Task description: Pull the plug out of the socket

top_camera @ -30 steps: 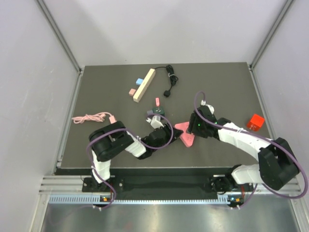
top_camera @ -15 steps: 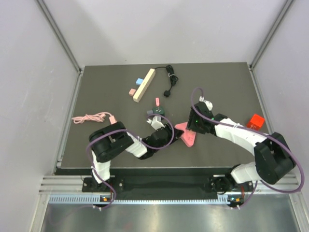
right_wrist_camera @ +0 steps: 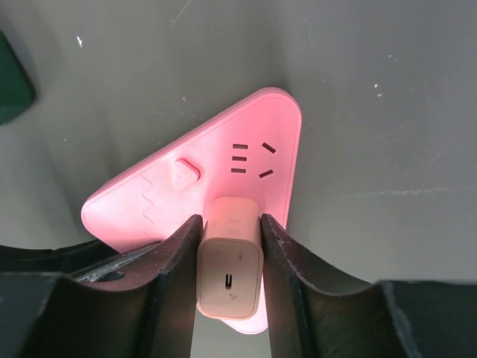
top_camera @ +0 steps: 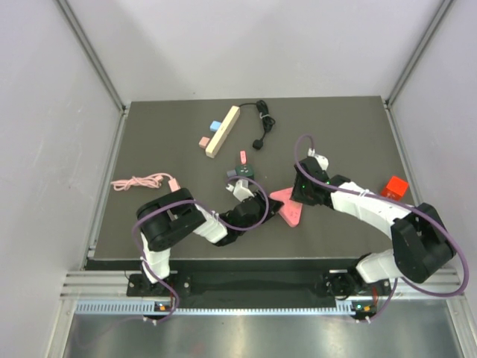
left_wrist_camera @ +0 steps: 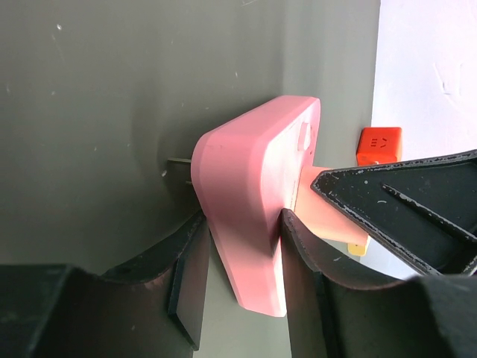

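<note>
A pink triangular socket (top_camera: 288,208) lies on the dark mat; it also shows in the right wrist view (right_wrist_camera: 223,175) and the left wrist view (left_wrist_camera: 253,201). A pale pink plug (right_wrist_camera: 230,268) sits in it. My right gripper (right_wrist_camera: 229,291) is shut on the plug, one finger on each side; it shows in the top view (top_camera: 297,195) too. My left gripper (left_wrist_camera: 242,276) is shut on the socket's edge, at its left side in the top view (top_camera: 262,207). The plug (left_wrist_camera: 328,216) shows behind the socket there.
A dark green block (top_camera: 242,173) and a small pink piece (top_camera: 242,156) lie behind the left gripper. A black cable (top_camera: 262,125), a wooden bar (top_camera: 223,130) and small blocks lie at the back. A pink cable (top_camera: 143,181) lies left, an orange cube (top_camera: 393,187) right.
The right arm shifted slightly left and back over the socket a second ago, then held still. The left arm has barely moved.
</note>
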`<action>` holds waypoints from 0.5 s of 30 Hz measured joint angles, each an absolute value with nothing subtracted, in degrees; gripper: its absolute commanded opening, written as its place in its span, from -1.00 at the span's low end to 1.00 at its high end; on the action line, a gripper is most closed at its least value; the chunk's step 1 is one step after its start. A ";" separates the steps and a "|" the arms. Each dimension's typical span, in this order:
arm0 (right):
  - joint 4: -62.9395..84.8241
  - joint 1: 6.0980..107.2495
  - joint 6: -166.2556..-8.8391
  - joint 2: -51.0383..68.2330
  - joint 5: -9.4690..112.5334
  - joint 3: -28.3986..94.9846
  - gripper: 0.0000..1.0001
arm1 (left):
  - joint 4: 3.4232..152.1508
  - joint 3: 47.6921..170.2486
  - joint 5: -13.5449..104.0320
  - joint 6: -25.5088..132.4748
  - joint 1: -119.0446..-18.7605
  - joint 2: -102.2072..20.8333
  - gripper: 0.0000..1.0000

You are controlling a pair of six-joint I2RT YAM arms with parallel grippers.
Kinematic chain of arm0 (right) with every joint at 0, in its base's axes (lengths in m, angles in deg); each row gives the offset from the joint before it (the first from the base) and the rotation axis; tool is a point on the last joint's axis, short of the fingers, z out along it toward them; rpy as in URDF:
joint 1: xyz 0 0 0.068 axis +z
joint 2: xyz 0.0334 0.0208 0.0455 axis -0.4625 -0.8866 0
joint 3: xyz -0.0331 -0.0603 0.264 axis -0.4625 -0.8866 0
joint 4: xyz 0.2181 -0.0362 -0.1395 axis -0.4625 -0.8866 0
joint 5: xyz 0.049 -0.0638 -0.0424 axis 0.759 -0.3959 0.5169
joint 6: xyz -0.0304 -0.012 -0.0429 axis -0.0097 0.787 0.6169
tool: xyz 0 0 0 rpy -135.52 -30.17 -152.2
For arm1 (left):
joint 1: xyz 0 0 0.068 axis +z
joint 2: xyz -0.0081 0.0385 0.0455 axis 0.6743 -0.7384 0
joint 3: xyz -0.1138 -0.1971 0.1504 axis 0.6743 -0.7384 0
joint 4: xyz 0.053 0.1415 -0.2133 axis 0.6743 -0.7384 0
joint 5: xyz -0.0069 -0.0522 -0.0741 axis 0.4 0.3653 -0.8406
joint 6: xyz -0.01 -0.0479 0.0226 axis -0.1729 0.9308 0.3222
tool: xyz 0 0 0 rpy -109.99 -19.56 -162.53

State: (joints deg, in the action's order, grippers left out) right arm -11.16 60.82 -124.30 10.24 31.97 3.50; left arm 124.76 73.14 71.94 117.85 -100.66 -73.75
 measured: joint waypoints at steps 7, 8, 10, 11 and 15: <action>-10.99 60.82 -124.44 10.24 31.92 3.39 -0.84 | 123.98 73.25 72.12 118.48 -100.75 -73.51 -1.00; -10.99 60.82 -124.44 10.24 31.92 3.39 -0.90 | 123.52 73.40 72.20 118.61 -100.79 -73.37 -1.00; -10.94 60.82 -124.39 10.26 31.77 3.39 -1.00 | 122.16 73.88 72.53 119.11 -100.84 -73.20 -1.00; -10.92 60.82 -124.30 10.30 31.55 3.39 -1.00 | 121.09 74.38 72.68 119.51 -100.88 -73.07 -1.00; -11.14 60.80 -123.71 10.68 29.94 3.39 -1.00 | 116.20 77.33 72.92 120.32 -100.99 -73.00 -1.00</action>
